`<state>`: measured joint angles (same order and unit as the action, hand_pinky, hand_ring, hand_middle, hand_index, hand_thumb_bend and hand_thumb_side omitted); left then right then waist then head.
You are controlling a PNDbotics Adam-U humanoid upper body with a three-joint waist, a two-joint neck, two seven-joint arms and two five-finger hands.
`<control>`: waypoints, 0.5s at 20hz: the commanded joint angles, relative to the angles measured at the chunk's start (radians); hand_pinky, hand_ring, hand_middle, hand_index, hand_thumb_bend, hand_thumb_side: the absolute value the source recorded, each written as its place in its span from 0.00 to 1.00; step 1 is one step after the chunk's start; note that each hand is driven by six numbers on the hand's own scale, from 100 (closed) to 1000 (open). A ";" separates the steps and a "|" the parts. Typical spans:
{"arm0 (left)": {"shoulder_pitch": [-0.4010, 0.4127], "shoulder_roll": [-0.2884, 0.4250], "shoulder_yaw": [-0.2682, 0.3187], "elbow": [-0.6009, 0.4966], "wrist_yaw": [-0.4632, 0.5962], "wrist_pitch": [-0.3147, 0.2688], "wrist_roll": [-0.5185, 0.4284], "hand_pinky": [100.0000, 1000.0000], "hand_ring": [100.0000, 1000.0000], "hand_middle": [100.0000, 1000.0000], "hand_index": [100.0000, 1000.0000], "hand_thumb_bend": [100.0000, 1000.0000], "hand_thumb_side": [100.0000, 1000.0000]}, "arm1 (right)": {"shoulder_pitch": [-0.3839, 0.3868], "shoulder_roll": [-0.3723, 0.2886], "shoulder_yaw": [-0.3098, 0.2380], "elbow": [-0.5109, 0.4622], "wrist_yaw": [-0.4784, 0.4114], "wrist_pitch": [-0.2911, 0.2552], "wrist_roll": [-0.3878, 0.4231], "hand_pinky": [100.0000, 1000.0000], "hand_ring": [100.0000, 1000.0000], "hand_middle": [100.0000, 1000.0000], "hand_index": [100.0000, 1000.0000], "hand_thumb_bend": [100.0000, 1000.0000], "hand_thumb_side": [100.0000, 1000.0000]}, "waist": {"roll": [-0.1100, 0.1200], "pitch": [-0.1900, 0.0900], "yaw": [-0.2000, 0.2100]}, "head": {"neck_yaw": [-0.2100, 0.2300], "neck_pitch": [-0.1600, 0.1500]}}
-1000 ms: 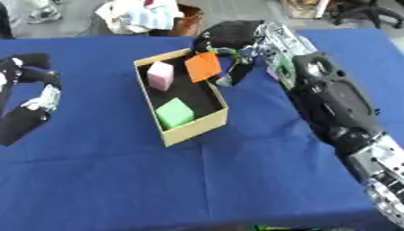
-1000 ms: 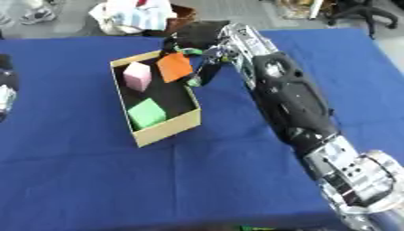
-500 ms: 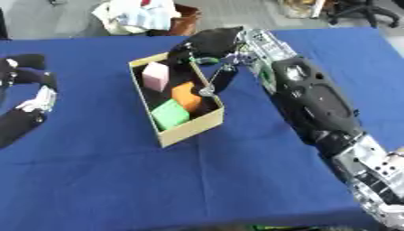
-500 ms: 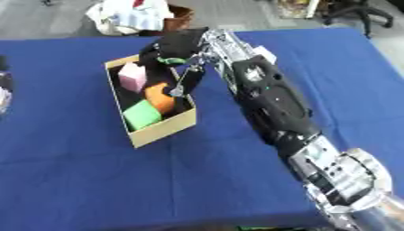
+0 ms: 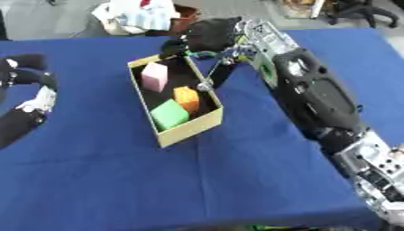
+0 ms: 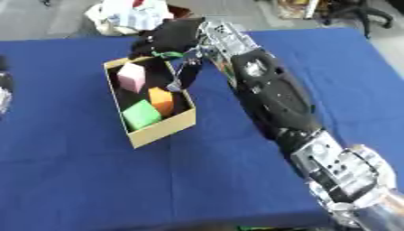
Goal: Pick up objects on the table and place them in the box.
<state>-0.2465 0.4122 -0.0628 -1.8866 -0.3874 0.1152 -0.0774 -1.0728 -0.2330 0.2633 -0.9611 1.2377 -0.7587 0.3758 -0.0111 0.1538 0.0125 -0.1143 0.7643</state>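
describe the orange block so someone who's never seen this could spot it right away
On the blue table stands an open cardboard box, just below the right hand. Three blocks lie inside it in a row: the orange block is the middle one, against the green block. The pink block lies beyond it and the green block nearer the camera, so colour alone tells it apart.

blue tablecloth (image 5: 94,180), grey floor (image 5: 55,18); office chair (image 5: 359,9)

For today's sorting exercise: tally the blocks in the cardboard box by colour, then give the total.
Pink block: 1
Orange block: 1
Green block: 1
Total: 3
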 commanded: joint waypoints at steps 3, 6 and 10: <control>-0.003 0.022 0.014 -0.012 -0.004 0.003 0.004 0.77 0.64 0.67 0.81 0.06 0.57 | -0.008 -0.095 -0.086 0.068 -0.082 0.081 0.029 0.81 0.90 0.92 0.98 0.00 0.33 | -0.012 -0.020 -0.010 | 0.009 -0.006; -0.002 0.022 0.013 -0.012 -0.005 0.002 0.004 0.77 0.64 0.67 0.81 0.06 0.57 | -0.005 -0.118 -0.128 0.112 -0.086 0.133 0.029 0.82 0.90 0.92 0.98 0.00 0.27 | -0.012 -0.020 -0.014 | 0.005 -0.007; -0.002 0.021 0.013 -0.012 -0.006 0.002 0.004 0.77 0.64 0.67 0.81 0.06 0.57 | -0.003 -0.127 -0.167 0.167 -0.055 0.187 0.004 0.85 0.97 0.95 0.99 0.00 0.33 | -0.010 -0.019 -0.014 | 0.000 -0.011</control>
<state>-0.2421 0.4124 -0.0617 -1.8864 -0.3885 0.1168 -0.0758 -1.0556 -0.3316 0.1148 -0.8006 1.1721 -0.5895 0.3876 -0.0122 0.1538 -0.0011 -0.1114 0.7634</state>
